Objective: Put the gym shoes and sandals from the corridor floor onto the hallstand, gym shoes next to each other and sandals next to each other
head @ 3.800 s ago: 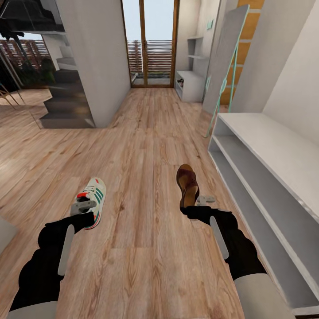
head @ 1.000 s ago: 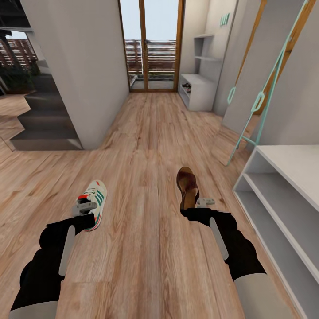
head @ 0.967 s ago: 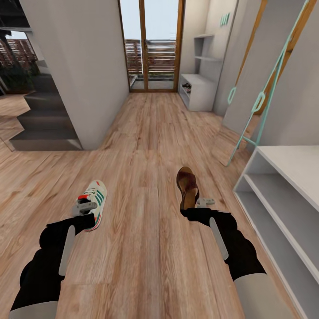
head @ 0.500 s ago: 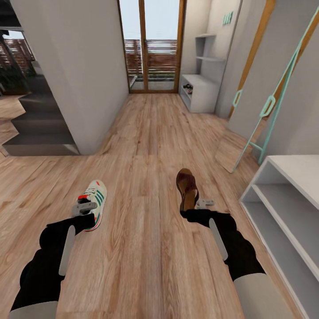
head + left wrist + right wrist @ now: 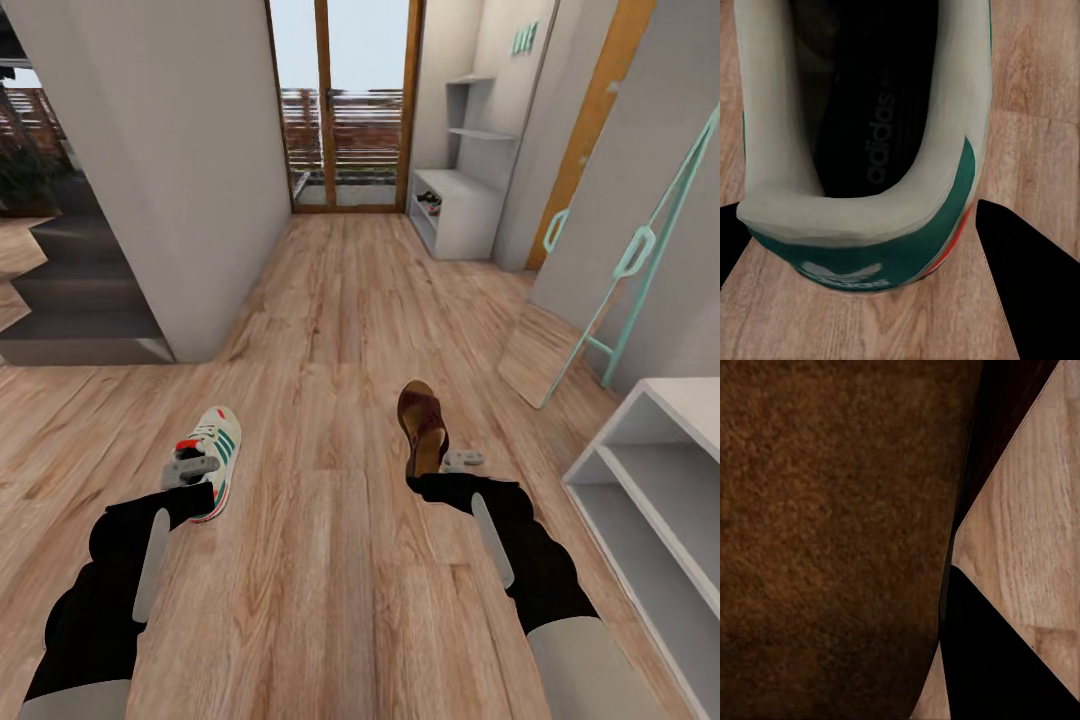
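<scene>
My left gripper (image 5: 190,468) is shut on the heel of one white gym shoe (image 5: 212,452) with green stripes, held above the corridor floor (image 5: 330,300). In the left wrist view the shoe's green heel (image 5: 862,262) sits between the black fingers (image 5: 1035,292). My right gripper (image 5: 450,462) is shut on one reddish-brown sandal (image 5: 421,420), toe pointing ahead. Its brown leather (image 5: 832,532) covers most of the right wrist view beside a black finger (image 5: 990,667). The pale grey hallstand (image 5: 455,215) stands far ahead on the right by the glass doors, with something small and dark on its shoe shelf.
A long low shelf unit (image 5: 660,480) lines the right wall close by. A teal-framed leaning mirror (image 5: 620,270) stands just beyond it. A grey wall block (image 5: 170,170) and dark stairs (image 5: 70,310) are on the left. Glass doors (image 5: 340,100) close the corridor's end.
The whole view has advanced down the corridor: the low shelf unit slid off to the right and the hallstand looks nearer. Both arms hold the shoe and sandal in the same pose.
</scene>
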Available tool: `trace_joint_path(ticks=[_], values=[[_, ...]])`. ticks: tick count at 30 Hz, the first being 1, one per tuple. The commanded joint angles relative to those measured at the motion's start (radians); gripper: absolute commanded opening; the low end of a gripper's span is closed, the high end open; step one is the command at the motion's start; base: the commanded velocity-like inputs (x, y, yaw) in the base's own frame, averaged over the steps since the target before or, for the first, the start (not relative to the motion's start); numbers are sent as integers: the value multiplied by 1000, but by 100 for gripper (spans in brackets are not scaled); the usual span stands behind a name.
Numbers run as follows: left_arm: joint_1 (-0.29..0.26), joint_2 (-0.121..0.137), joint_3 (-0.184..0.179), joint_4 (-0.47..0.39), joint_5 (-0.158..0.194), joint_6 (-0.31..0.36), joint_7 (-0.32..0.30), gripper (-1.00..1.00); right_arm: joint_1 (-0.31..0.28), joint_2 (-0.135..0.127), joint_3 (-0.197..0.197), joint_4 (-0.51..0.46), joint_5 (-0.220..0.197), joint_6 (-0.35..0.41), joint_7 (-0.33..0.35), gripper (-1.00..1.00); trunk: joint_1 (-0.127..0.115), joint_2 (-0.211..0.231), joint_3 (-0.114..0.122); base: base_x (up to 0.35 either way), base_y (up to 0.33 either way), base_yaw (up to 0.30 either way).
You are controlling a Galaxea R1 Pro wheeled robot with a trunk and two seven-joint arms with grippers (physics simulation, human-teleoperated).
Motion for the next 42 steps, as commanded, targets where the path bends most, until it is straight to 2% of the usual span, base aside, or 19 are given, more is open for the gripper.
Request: trace_joint_path(ticks=[1,11,21,42], values=[[0,0,0,0,0,0,0,-100,0,0,0,0,-4,0,-3,-100,0,0,0,342,18,0],[0,-1,0,0,0,0,0,-100,0,-1,0,7,-5,-1,-3,-100,0,0,0,342,3,0],[0,-1,0,0,0,1,0,-100,0,-1,0,92,-3,-2,-3,-100,0,0,0,342,0,0],[0,-1,0,0,0,1,0,-100,0,1,0,95,-3,-1,-3,-100,0,0,0,342,0,0]])
